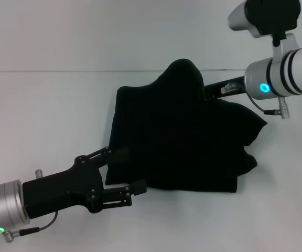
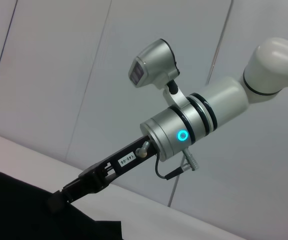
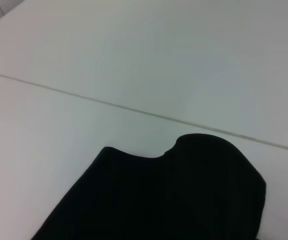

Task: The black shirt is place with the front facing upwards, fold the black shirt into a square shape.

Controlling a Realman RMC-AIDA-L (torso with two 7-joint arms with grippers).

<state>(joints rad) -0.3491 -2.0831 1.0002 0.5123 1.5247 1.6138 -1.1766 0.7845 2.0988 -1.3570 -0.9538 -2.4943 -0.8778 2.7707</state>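
Note:
The black shirt (image 1: 177,142) lies bunched in a rough folded heap on the white table, and no print shows. My right gripper (image 1: 209,92) reaches in from the upper right and is shut on the black shirt's far edge, where the cloth rises in a peak and hides the fingertips. The left wrist view shows this right gripper (image 2: 58,201) meeting the black shirt (image 2: 24,210). My left gripper (image 1: 129,171) is at the lower left, open, its fingers on either side of the shirt's near left corner. The right wrist view shows the raised shirt (image 3: 174,200) and the white table.
The white table (image 1: 46,115) spreads bare to the left and in front of the shirt. A thin seam line (image 1: 62,71) crosses it at the back. Pale wall panels (image 2: 59,75) stand behind the right arm.

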